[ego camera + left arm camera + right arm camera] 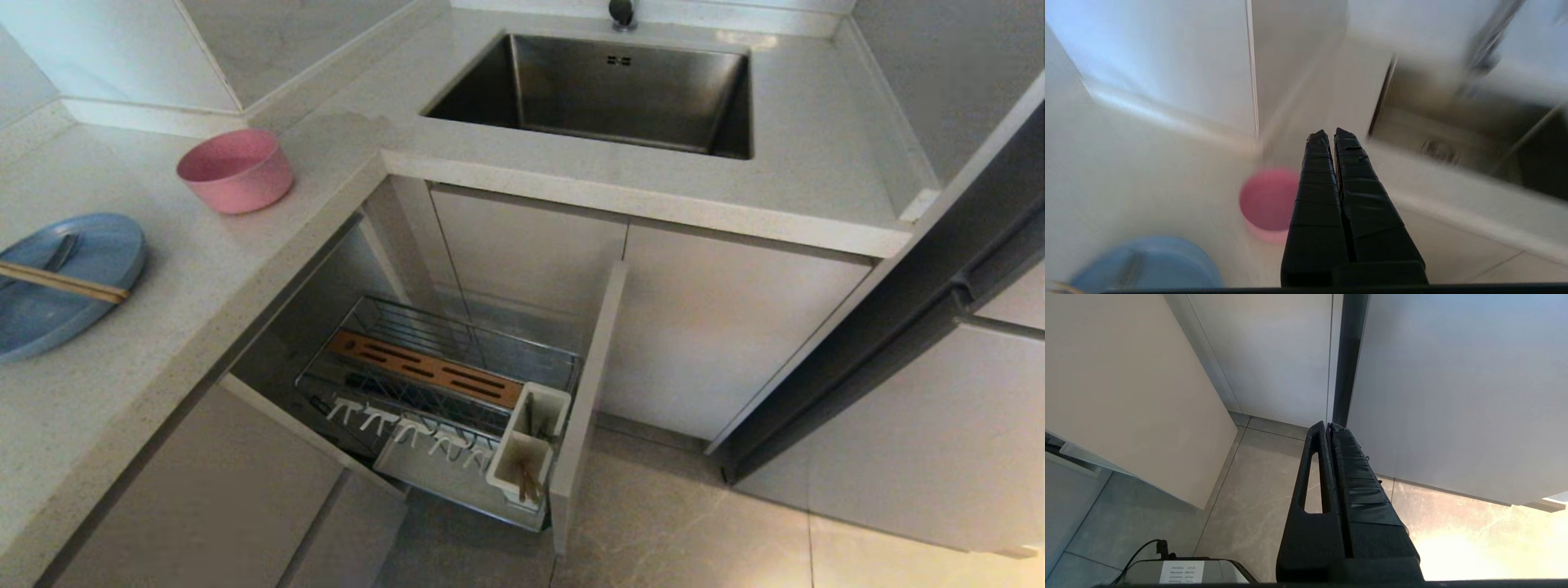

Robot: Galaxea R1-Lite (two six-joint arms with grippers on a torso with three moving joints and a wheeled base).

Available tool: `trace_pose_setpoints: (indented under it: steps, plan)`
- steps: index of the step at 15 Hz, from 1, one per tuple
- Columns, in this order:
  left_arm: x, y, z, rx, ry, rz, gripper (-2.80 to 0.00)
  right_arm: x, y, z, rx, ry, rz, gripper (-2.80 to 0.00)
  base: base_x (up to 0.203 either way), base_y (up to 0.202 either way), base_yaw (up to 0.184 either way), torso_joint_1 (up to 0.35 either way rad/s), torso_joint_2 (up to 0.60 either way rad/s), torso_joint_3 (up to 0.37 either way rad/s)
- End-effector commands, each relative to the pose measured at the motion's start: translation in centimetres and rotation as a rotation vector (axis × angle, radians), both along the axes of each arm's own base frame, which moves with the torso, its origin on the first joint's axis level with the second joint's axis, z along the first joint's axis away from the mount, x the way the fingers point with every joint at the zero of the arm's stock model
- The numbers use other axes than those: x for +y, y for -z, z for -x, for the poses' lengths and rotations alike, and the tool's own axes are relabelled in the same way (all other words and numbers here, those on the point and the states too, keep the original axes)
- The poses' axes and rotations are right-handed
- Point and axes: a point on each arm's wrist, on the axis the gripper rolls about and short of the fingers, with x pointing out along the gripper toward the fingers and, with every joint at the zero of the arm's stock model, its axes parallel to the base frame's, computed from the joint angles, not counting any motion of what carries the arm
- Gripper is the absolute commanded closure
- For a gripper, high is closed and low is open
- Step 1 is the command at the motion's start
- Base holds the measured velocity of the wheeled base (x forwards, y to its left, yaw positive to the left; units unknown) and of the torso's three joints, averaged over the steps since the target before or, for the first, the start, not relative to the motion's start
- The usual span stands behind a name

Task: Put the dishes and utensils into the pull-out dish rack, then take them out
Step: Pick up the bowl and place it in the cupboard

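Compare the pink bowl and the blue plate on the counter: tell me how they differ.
The pink bowl is small and deep with upright walls; the blue plate is wide and shallow. The bowl looks empty; the plate carries chopsticks laid across it and a spoon beneath them. The bowl sits nearer the sink; the plate lies farther away, cut by the picture's left edge. Both rest upright on the pale counter, outside the rack.
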Motion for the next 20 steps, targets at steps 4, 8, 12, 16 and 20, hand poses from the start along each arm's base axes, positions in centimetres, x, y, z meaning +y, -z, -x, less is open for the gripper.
trace_pose_setpoints:
  steps: [4,8,12,16,20]
  plan:
    - [0.6,5.9,-13.9,0.312,0.006,0.015,0.00,0.0,0.0,0.0,-0.001,0.000,0.000,0.00,0.000,0.000,0.000,0.000,0.00,0.000]
    - [0.1,7.5,-17.5,0.293,0.148,-0.009,0.00,0.0,0.0,0.0,-0.001,0.000,0.000,0.00,0.000,0.000,0.000,0.000,0.00,0.000]
    - [-0.3,8.3,-19.4,0.266,0.159,-0.059,0.00,0.0,0.0,0.0,-0.002,0.000,0.000,0.00,0.000,0.000,0.000,0.000,0.00,0.000]
    - [-0.3,8.7,-19.7,0.278,0.145,-0.079,0.00,0.0,0.0,0.0,-0.001,0.000,0.000,0.00,0.000,0.000,0.000,0.000,0.00,0.000]
    - [-0.2,9.0,-20.2,0.285,0.106,-0.112,-2.80,0.0,0.0,0.0,-0.001,0.000,0.000,0.00,0.000,0.000,0.000,0.000,0.00,0.000]
